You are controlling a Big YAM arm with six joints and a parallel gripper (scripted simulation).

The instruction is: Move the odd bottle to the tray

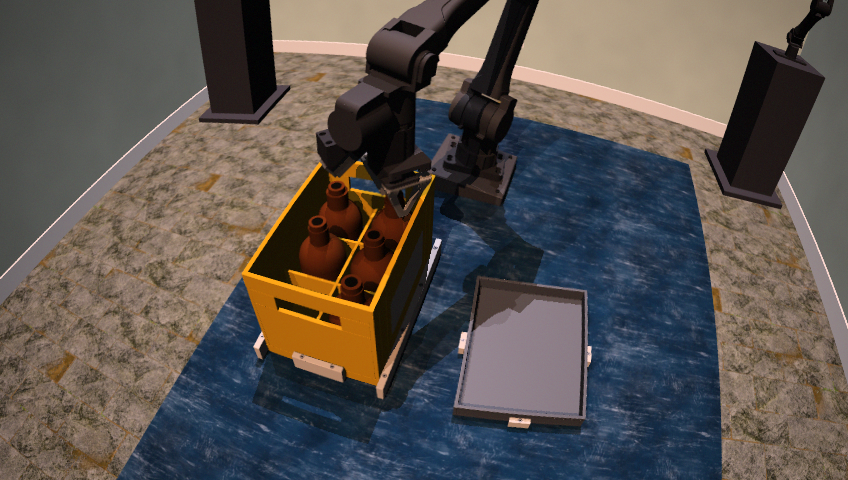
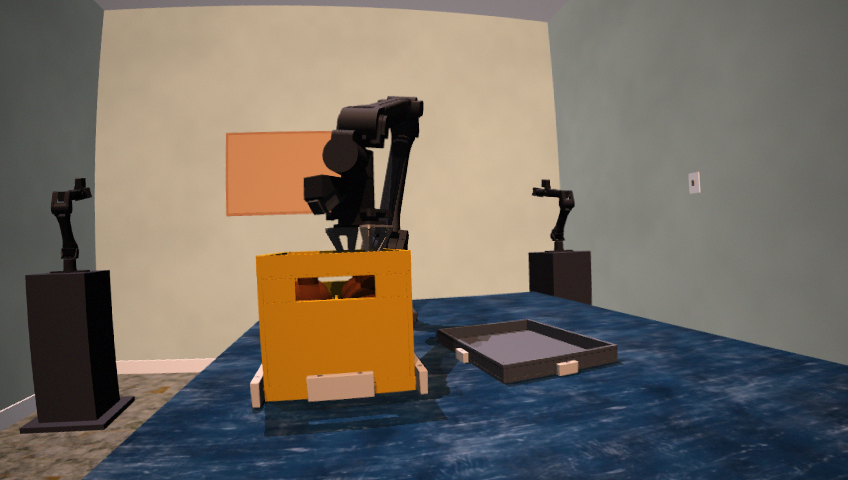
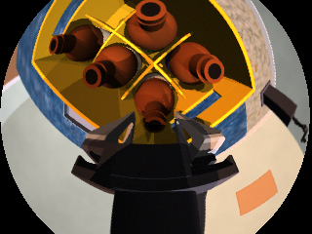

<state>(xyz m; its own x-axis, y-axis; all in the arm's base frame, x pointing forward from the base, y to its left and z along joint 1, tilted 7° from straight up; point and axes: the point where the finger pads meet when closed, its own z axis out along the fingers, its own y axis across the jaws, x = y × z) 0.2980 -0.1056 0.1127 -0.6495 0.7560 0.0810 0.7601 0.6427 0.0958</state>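
Brown clay-coloured bottle [image 3: 155, 99] with a ringed neck stands in the back cell of the yellow open-topped crate [image 1: 309, 325], nearest my base. My black pincer [image 3: 156, 132] hangs over it, released, its two fingers spread either side of the neck and touching nothing. Four more brown bottles [image 1: 321, 252] stand in the other cells, parted by thin yellow dividers [image 3: 151, 65]. The crate sits on the blue mottled table top [image 1: 624, 237]. Beside it, well apart, lies the shallow grey rectangular tray [image 1: 523, 416].
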